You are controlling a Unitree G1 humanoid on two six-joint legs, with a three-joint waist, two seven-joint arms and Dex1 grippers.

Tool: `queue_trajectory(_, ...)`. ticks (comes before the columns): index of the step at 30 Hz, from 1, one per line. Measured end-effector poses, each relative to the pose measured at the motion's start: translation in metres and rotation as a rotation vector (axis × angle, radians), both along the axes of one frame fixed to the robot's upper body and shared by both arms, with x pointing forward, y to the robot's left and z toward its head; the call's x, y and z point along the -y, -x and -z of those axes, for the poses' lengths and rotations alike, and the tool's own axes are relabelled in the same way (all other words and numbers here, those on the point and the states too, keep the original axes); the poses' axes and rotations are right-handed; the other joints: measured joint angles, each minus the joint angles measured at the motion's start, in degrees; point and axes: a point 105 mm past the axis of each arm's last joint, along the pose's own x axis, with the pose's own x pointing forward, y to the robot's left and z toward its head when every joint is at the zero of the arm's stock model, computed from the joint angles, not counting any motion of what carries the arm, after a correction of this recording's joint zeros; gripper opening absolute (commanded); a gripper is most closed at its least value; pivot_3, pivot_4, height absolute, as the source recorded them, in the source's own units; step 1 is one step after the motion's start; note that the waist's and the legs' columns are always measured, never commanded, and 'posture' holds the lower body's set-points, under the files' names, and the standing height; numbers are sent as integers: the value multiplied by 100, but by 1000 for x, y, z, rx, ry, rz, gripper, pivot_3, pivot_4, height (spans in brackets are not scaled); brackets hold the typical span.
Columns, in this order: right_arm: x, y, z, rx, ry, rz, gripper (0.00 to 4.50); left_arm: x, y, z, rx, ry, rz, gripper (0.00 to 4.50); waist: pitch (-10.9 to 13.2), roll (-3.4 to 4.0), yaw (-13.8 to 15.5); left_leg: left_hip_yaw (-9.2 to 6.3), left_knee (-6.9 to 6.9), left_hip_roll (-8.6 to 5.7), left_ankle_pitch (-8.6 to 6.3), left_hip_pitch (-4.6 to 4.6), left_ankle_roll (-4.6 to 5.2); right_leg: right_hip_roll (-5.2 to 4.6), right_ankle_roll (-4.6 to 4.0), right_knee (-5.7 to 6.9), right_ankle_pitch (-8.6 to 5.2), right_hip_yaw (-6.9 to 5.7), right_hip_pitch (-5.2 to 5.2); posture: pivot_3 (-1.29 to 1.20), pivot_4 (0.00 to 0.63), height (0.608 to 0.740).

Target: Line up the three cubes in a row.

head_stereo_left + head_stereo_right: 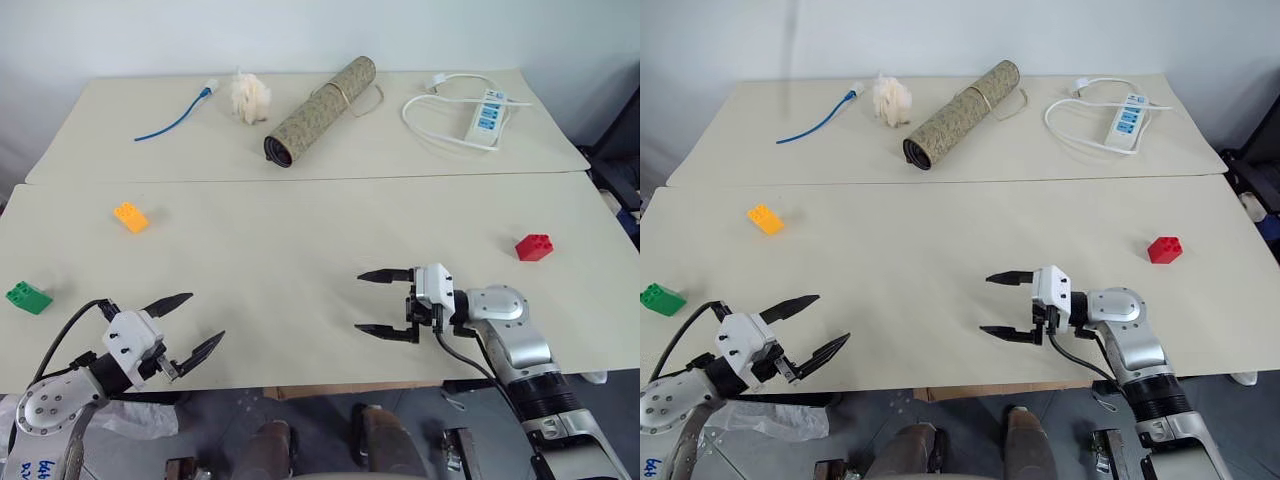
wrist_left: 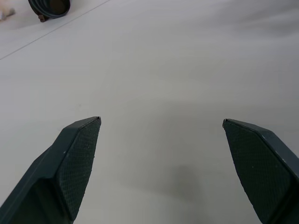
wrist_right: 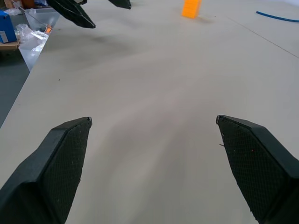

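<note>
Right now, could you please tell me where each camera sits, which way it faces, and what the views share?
Left eye: on the head, looking forward and down over the table; both arms show, left pincer and right pincer open.
Right eye: beside it, same scene with the red cube, green cube and orange cube.
Left wrist: along its own fingers toward the rolled mat.
Right wrist: along its own fingers across the table.
Shared: the right wrist and both eyes show the orange cube and left pincer.
</note>
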Motion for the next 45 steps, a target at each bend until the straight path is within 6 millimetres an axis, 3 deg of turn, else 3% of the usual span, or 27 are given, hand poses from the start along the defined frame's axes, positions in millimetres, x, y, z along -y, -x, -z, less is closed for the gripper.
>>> queue_trajectory(6,-1,-1,-5,19,-14,29,4500,2,-9,-14,48,61,4,4431,0,0,22,-1,5,-1,0,-1,0,-1,0,3,0,0,0,0,150,740)
queue_trajectory(9,18,-10,-21,45,-48,146,4500,12,-13,-17,10,92,71,4431,0,1,74,0,7,-6,-1,-2,1,-5,0,5,0,1,0,0,150,740)
queue_trajectory(13,87,-13,-50,110,-107,485,4500,55,-27,-31,19,155,265,4431,1,2,307,-22,19,-14,-1,-12,4,-11,0,1,0,-15,8,0,150,740)
queue_trajectory(16,138,-2,-58,139,-147,738,4500,86,-35,-40,38,164,410,4431,-1,1,314,-16,18,-15,-1,-12,5,-3,4,5,2,-16,10,0,150,740)
queue_trajectory(22,225,43,-47,154,-241,1203,4500,136,-47,-36,22,182,590,4431,-6,10,256,29,12,-11,-1,5,6,21,10,11,5,-23,7,0,150,740)
queue_trajectory(26,266,73,-25,125,-285,1457,4500,152,-55,-31,23,170,627,4431,-6,9,230,50,11,-8,1,21,11,25,17,17,9,3,11,0,150,740)
queue_trajectory(28,274,78,-14,95,-289,1524,4500,153,-58,-29,22,160,622,4431,-6,10,181,67,11,-8,2,26,14,24,22,24,12,25,9,0,150,740)
queue_trajectory(31,275,71,-14,67,-315,1541,4500,154,-60,-30,26,162,620,4431,-8,14,105,80,12,-7,4,32,19,22,31,26,17,56,8,0,150,740)
queue_trajectory(34,267,49,-30,48,-331,1479,4500,155,-60,-30,22,170,620,4431,-9,16,91,87,16,-7,4,34,22,20,35,31,19,67,5,0,150,740)
queue_trajectory(40,250,-1,-87,69,-315,1370,4500,151,-58,-28,19,169,616,4431,-10,18,145,75,19,-8,7,22,23,17,35,26,20,67,-1,0,150,740)
queue_trajectory(45,248,-31,-85,-13,-245,1414,4500,149,-57,-27,17,172,602,4431,-10,18,207,70,19,-17,8,11,33,13,38,11,21,65,-2,0,150,740)
